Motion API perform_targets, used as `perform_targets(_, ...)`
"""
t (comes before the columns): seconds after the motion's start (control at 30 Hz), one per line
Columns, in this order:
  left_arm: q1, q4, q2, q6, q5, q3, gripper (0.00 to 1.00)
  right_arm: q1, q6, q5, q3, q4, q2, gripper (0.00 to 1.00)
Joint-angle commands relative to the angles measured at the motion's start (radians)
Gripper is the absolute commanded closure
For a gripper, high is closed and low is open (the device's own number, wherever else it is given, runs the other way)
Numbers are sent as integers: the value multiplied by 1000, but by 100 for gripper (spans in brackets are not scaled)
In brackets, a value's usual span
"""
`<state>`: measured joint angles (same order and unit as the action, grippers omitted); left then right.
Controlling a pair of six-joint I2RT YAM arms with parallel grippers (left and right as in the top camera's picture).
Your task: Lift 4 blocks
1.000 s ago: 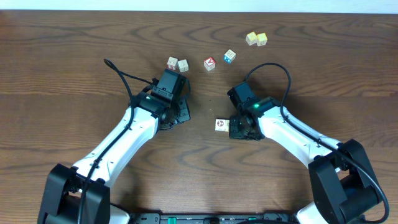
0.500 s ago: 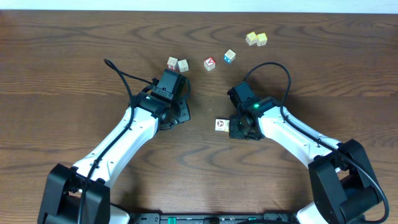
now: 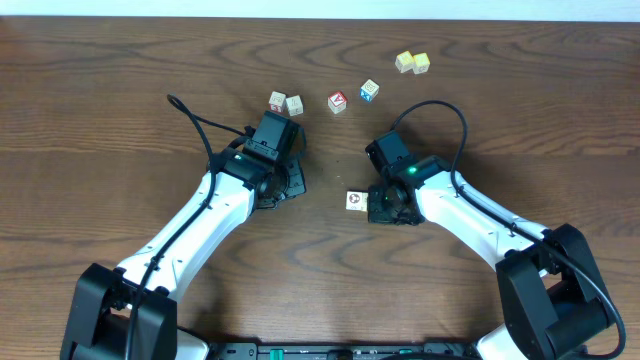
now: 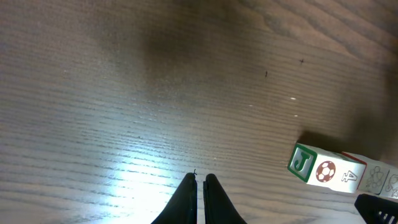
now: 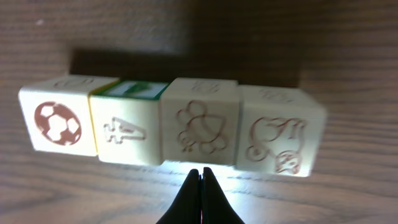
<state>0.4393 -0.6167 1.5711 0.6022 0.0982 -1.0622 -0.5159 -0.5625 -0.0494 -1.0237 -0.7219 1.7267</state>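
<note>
The 4 blocks (image 5: 171, 124) lie side by side in a pale row on the wooden table, filling the right wrist view; their faces show a football, a figure and line drawings. My right gripper (image 5: 200, 172) is shut and empty, its tips just in front of the row's middle. In the left wrist view the row (image 4: 333, 173) lies to the right, green J face nearest. My left gripper (image 4: 200, 178) is shut on nothing, over bare wood. From overhead only the row's left end (image 3: 355, 201) shows; the right gripper (image 3: 386, 205) covers the rest. The left gripper (image 3: 288, 180) is a short way left.
Along the back of the table (image 3: 120, 120) sit two pale cubes (image 3: 285, 102), a red-faced cube (image 3: 337, 101), a blue-faced cube (image 3: 370, 90) and two pale yellow cubes (image 3: 412, 62).
</note>
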Motion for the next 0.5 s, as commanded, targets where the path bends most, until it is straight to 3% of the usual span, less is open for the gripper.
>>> perform_targets(0.0,-2,-4,-2,1,-13,18,93,-10,22,-74,7,-3,-18,99)
perform_targets(0.47,-2,-4,-2,1,-13,18,93,-68,-8,6,7,16,-15,98)
